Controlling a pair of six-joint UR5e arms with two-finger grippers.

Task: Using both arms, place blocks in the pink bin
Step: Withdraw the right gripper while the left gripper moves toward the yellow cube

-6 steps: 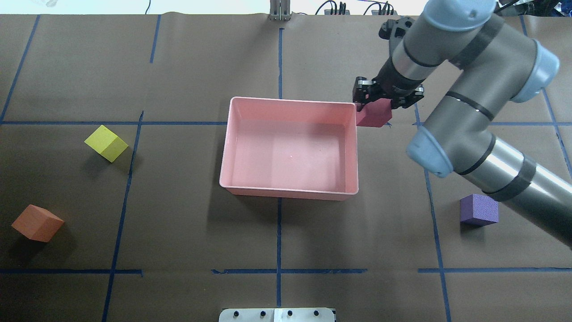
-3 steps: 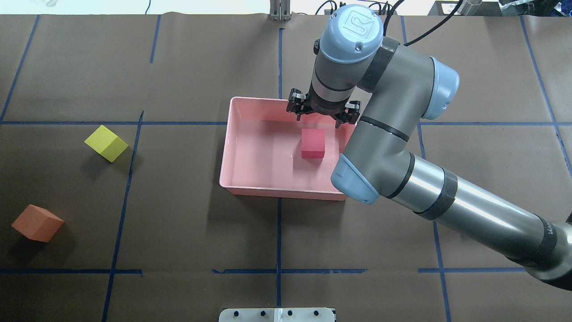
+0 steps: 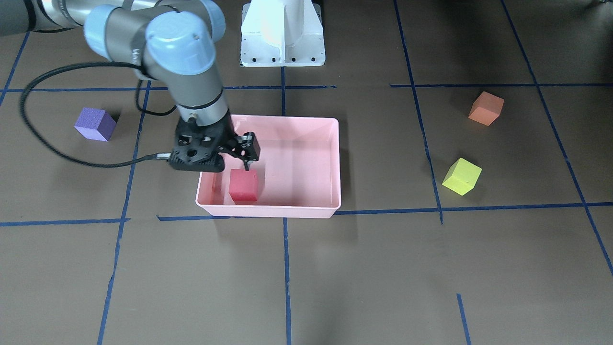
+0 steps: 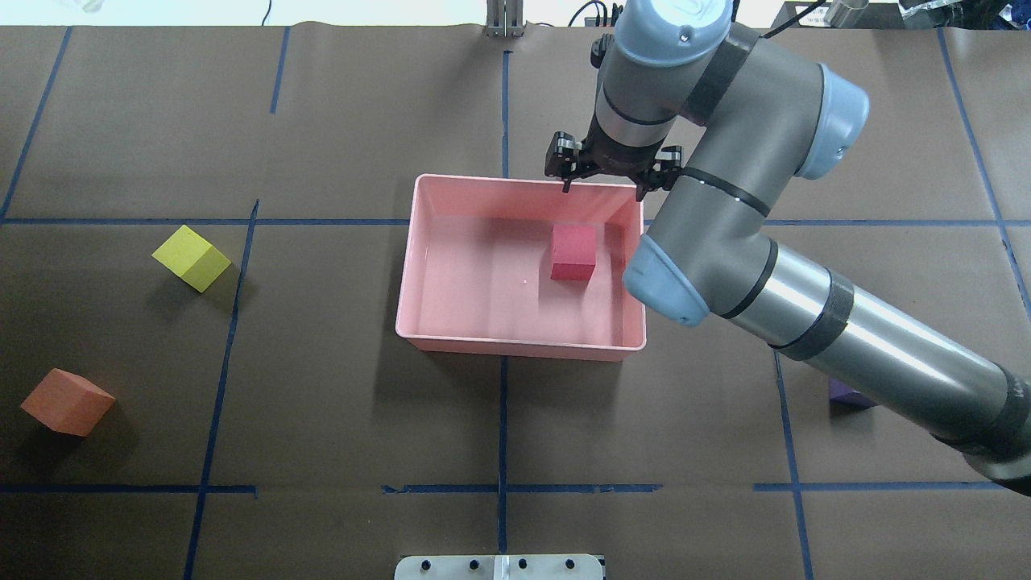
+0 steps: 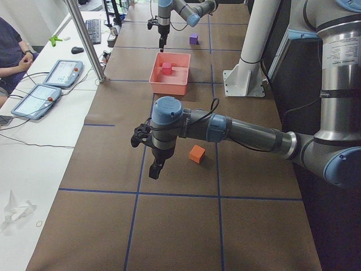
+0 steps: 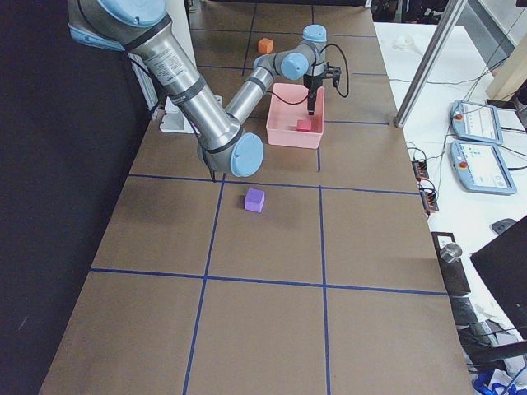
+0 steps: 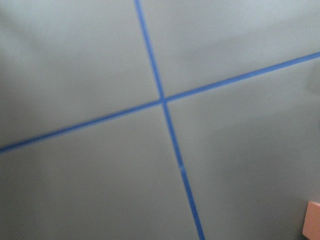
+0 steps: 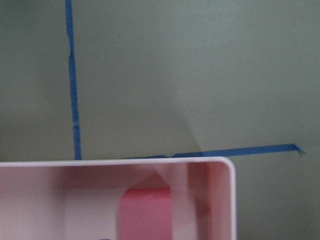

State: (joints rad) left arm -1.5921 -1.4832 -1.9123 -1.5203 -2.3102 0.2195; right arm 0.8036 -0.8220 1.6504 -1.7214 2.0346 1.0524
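Hanging over the pink bin (image 3: 268, 210) in the front-facing view, the right tool (image 3: 227, 158) had its fingers spread apart and held nothing, while the red block (image 3: 243, 186) sat on the bin floor just beneath it; the purple block (image 3: 95, 124), orange block (image 3: 486, 109) and yellow-green block (image 3: 461, 176) lay apart on the worktop (image 3: 383, 268) outside the bin. In the overhead view the right tool (image 4: 604, 185) stood above the bin's far rim (image 4: 523, 348), the red block (image 4: 573, 252) lay free in the bin's right half, and the right arm hid most of the purple block (image 4: 846, 396). In the left view the left tool (image 5: 157, 166) pointed down near the orange block (image 5: 197, 153); I could not tell whether it was apart or together. In the right view the red block (image 6: 304, 125) sat inside the bin (image 6: 292, 138). The left wrist view was blurred and showed 2 crossing blue tape lines (image 7: 162, 100). The right wrist view showed the bin's corner rim (image 8: 150, 162) with the red block (image 8: 145, 212) within.
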